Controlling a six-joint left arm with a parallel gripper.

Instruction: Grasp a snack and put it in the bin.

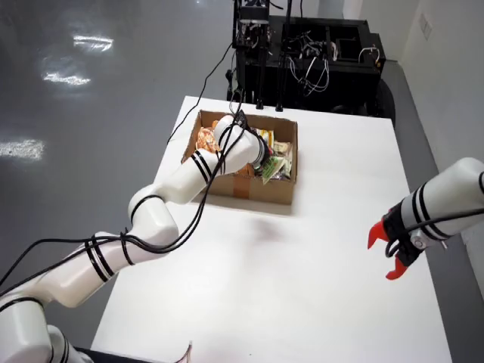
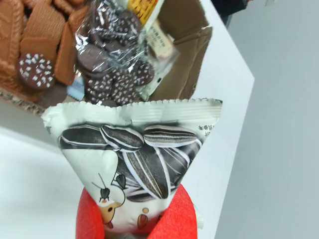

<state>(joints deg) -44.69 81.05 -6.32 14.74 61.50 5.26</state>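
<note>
My red fingers [image 2: 94, 219] are pinched tight on the near end of a white sunflower seed packet [image 2: 132, 154], which fans out above them. In the overhead view my gripper [image 1: 266, 160] reaches into the cardboard box [image 1: 253, 187] at the far left of the white table [image 1: 318, 287]. Chocolate cookies [image 2: 117, 55] lie in the box just beyond the packet.

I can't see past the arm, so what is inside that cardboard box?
The cardboard box holds snacks: a clear bag of dark sprinkled cookies, brown biscuits and other packets. The gripper, jaws closed on a sunflower seed packet, hides part; the bottom layer is covered.
</note>
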